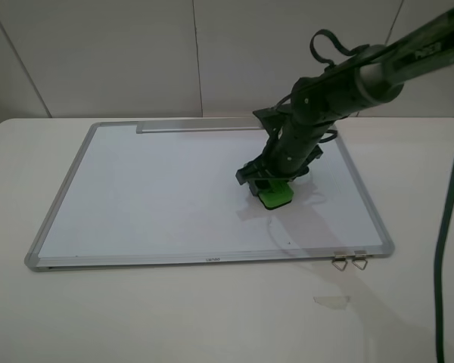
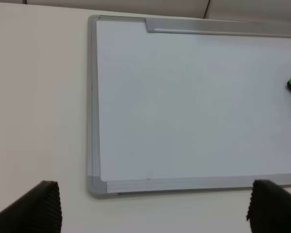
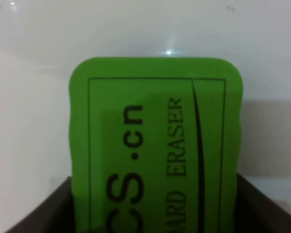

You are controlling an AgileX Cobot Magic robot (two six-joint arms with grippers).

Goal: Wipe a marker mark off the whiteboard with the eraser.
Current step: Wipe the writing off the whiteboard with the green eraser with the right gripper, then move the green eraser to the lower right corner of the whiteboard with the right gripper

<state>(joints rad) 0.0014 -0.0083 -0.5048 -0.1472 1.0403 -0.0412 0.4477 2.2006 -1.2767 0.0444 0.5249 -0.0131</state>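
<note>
The right pincer (image 1: 266, 185) pinches the bright green eraser (image 1: 275, 196) by its two long sides and holds it flat on the whiteboard (image 1: 159, 204), right of the board's middle. The board lies on a pale tabletop (image 1: 212, 318). The left pincer (image 2: 155, 212), fingers spread wide and holding nothing, hangs over the tabletop just off the frame's near left corner.

Whiteboard (image 1: 151, 197) lay flat on table (image 1: 174, 318), tray strip (image 1: 197, 125) along far edge. Eraser (image 1: 275, 196) sat on it, right of centre, in right gripper (image 1: 265, 185).
</note>
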